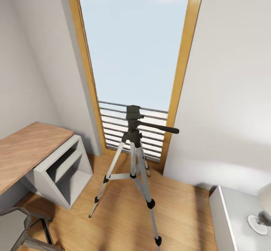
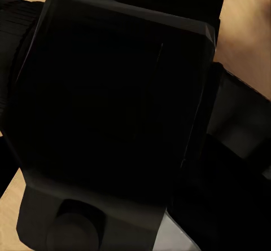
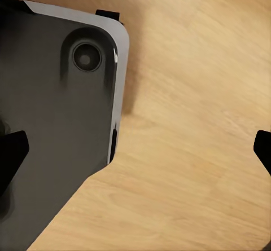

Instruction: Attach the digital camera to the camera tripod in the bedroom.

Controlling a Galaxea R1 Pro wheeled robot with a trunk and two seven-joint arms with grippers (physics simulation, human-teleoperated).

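Right now the tripod stands on the wood floor, in front of a tall window with a wood frame. Its three thin silver legs spread out, and its black head sits on top with nothing on it — a long black handle sticks out to one side. Behind it are the grey bars of a railing. A wood desk with a white shelf under it sits near the tripod, and a chair is by the desk's near edge. A white cabinet holds a lamp at the far side. The right gripper is wide open over bare floor, its two dark tips far apart. The left wrist view is dark and mostly filled by the black digital camera — I cannot tell how that gripper is.
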